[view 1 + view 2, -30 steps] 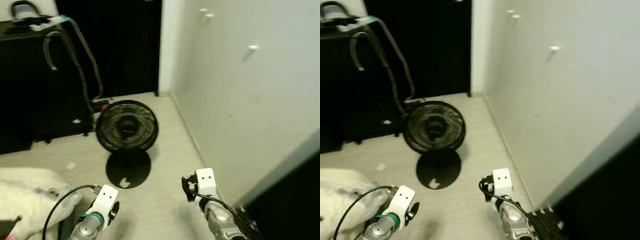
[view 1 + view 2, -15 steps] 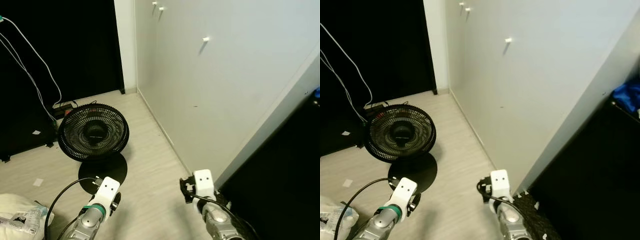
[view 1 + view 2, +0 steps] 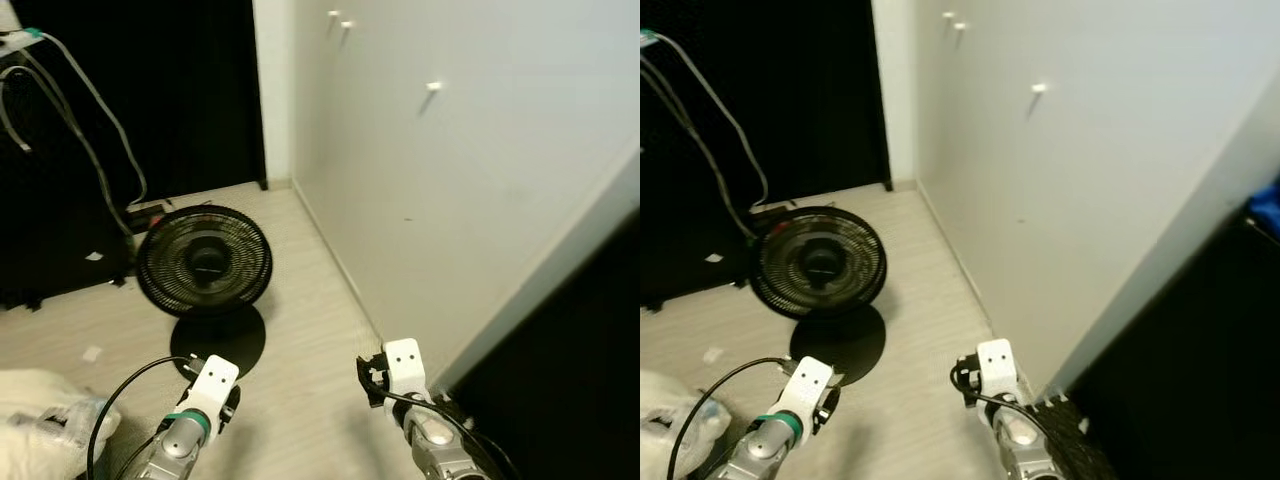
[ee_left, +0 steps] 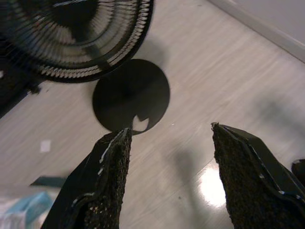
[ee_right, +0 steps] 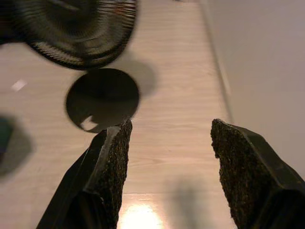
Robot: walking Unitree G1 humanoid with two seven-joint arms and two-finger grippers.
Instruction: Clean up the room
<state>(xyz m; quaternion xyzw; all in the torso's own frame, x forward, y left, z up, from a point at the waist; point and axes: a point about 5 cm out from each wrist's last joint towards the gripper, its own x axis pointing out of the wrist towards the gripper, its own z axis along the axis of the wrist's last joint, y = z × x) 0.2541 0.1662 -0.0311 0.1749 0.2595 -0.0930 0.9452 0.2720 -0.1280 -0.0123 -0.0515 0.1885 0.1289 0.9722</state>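
Observation:
A black floor fan [image 3: 205,260] leans on the pale wood floor over its round black base [image 3: 218,340]. A white plastic bag [image 3: 40,425] lies at the lower left, with a small paper scrap [image 3: 91,353] near it. Both arms are held low in front of me, the left wrist [image 3: 210,385] just this side of the fan base and the right wrist [image 3: 400,365] close to the cabinet wall. My left gripper [image 4: 169,176] is open above bare floor, with the fan base [image 4: 131,95] ahead of it. My right gripper [image 5: 169,174] is open too and holds nothing.
A tall white cabinet front [image 3: 480,180] runs along the right. A dark doorway [image 3: 190,90] lies behind the fan. Black furniture with hanging cables [image 3: 60,200] stands at the left, and a dark block [image 3: 580,390] at the lower right.
The whole picture has swung sideways and back, so the camera has turned. Both arms have moved a little and both grippers stay open.

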